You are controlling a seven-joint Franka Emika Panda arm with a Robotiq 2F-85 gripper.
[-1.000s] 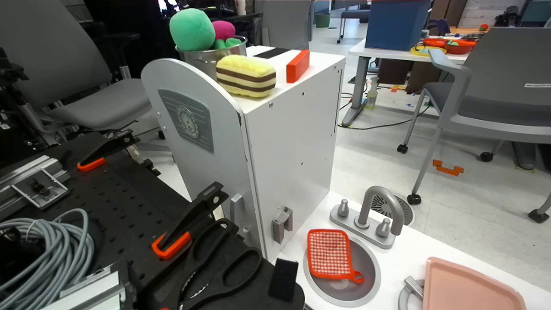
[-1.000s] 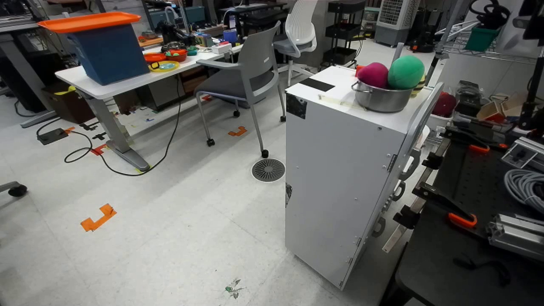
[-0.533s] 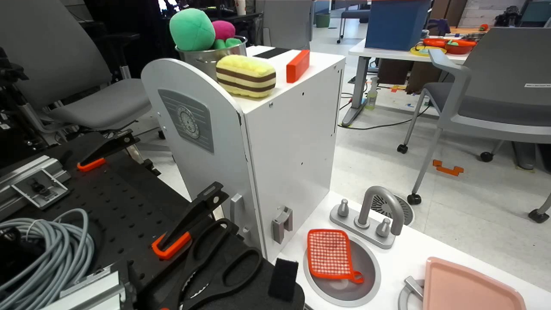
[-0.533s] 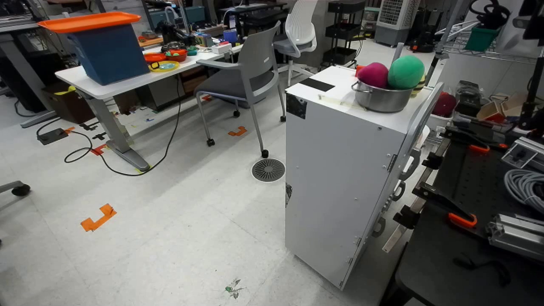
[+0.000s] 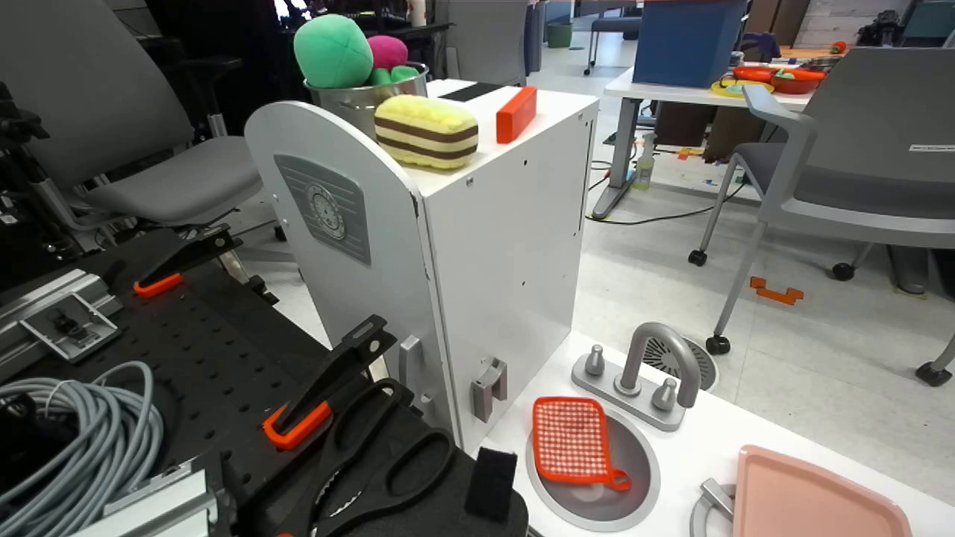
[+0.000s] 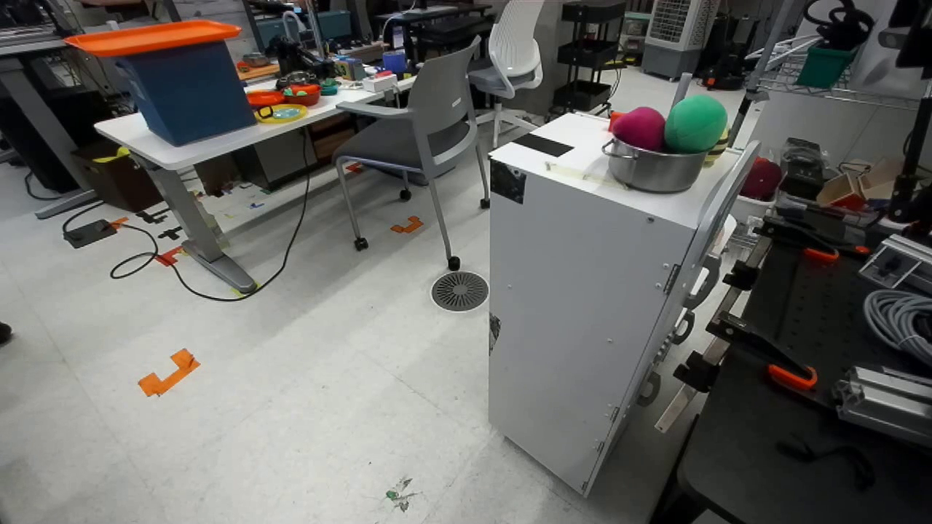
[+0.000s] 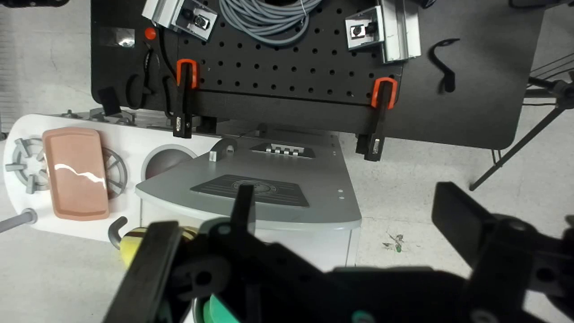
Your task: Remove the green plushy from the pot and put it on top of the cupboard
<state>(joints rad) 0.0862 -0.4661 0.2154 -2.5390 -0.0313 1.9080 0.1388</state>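
Observation:
The green plushy [image 5: 333, 51] sits in a metal pot [image 5: 357, 112] on top of the white cupboard [image 5: 507, 239]. In an exterior view the plushy [image 6: 696, 124] rises above the rim of the pot [image 6: 655, 173], on the cupboard [image 6: 582, 306]. In the wrist view my gripper [image 7: 345, 202] is open, with nothing between its fingers. The cupboard's rounded panel [image 7: 287, 170] shows between and beyond the fingers. A small part of the plushy [image 7: 220, 312] shows at the bottom edge, mostly hidden by the gripper. The gripper is just in view at the top right corner of one exterior view and out of view in the other.
A pink ball [image 5: 388, 52] shares the pot. A yellow striped block [image 5: 425, 133] and a red block [image 5: 516, 115] stand on the cupboard top. A toy sink [image 5: 634, 500] with a red checked mitt [image 5: 571, 440] and a black table [image 5: 224, 350] with clamps are beside the cupboard.
The plushy, pot and cupboard have not moved. In the background, a grey chair shifts slightly left in an exterior view, and a chair wheel leaves the left edge in an exterior view.

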